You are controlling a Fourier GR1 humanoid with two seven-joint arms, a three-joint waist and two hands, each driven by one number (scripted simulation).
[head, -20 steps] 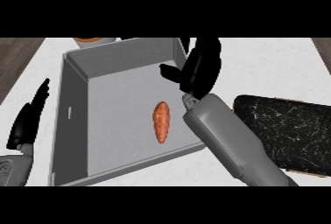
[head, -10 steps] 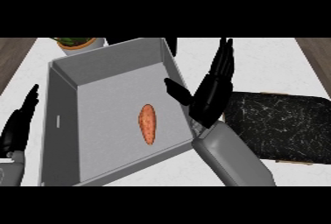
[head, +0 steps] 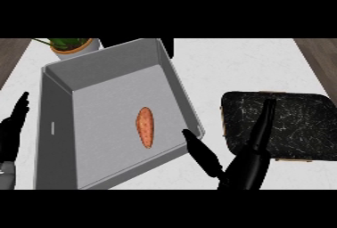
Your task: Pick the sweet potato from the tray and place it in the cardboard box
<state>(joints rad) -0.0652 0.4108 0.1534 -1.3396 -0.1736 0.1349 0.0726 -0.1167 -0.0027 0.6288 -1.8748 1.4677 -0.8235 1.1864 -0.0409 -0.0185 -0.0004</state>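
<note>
Sweet potato [head: 145,127], orange and lying lengthwise, rests on the grey floor of the box [head: 59,84], somewhat toward the box's right wall and nearer its front wall than its back one. No hand touches it. The box is grey with upright walls and sits skewed on the white counter [head: 244,67], its back right corner reaching toward the counter's far edge. Just right of the box's front right corner lies the tray [head: 296,120], a dark slab with pale marbling and rounded corners, bare on top.

The right hand [head: 247,167] rises from the lower edge between box and tray. Its fingers are straight and spread: one long finger points up over the tray's left edge, while the thumb angles left toward the box's front right corner. It holds nothing.

The left hand [head: 12,129] shows at the left edge beside the box's left wall, fingers straight and together, pointing up, at rest.

A potted plant [head: 69,46] stands at the counter's far left corner, behind the box.
</note>
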